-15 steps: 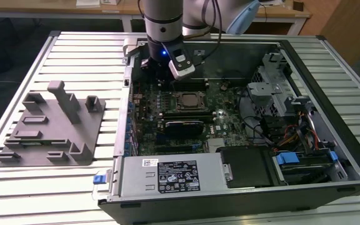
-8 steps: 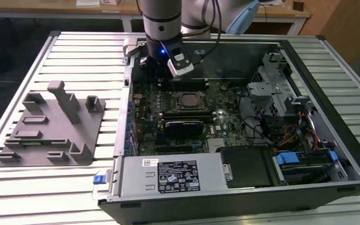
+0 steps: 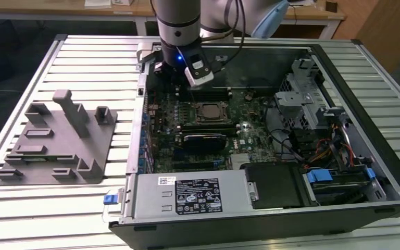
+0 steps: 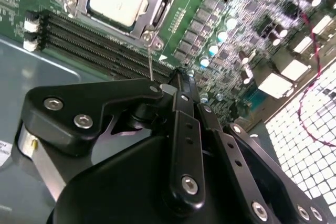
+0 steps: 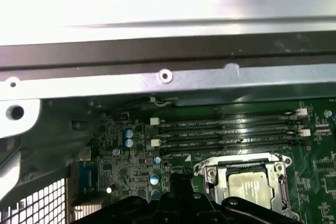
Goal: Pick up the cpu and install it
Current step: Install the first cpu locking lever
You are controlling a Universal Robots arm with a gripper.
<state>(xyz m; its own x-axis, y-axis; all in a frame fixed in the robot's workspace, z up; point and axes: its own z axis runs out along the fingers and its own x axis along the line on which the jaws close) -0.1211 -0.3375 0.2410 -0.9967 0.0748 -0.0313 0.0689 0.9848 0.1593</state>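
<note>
Standing beside it, I see the cpu (image 3: 208,111) lying flat in the socket frame (image 4: 157,9) near the middle of the green board, inside the open case (image 3: 186,195) on the slatted counter (image 3: 82,57). Its silvery top faces up, and the frame's metal edges close round its rim. By the look of it, the chip is already seated rather than waiting to be fetched. The grey fixture (image 3: 58,140), well off to the exterior view's left, has no chip on it that I can make out.

The end effector (image 4: 170,82) hangs low inside the case, over the dark memory slots (image 5: 231,132) that run between the socket and the case's back wall. From there the cpu lies just beyond the slots, toward the front of the case and a little to the exterior view's right. It is near but not underneath. The chip is square, so it has no long axis to line up with, only its edges, which run parallel to the slots.

In the second wrist view a thin metal rod (image 4: 150,59) rises from the socket's corner to the end effector's tip and seems to meet it. The end effector is closed, but I cannot tell whether it is gripping that rod.
</note>
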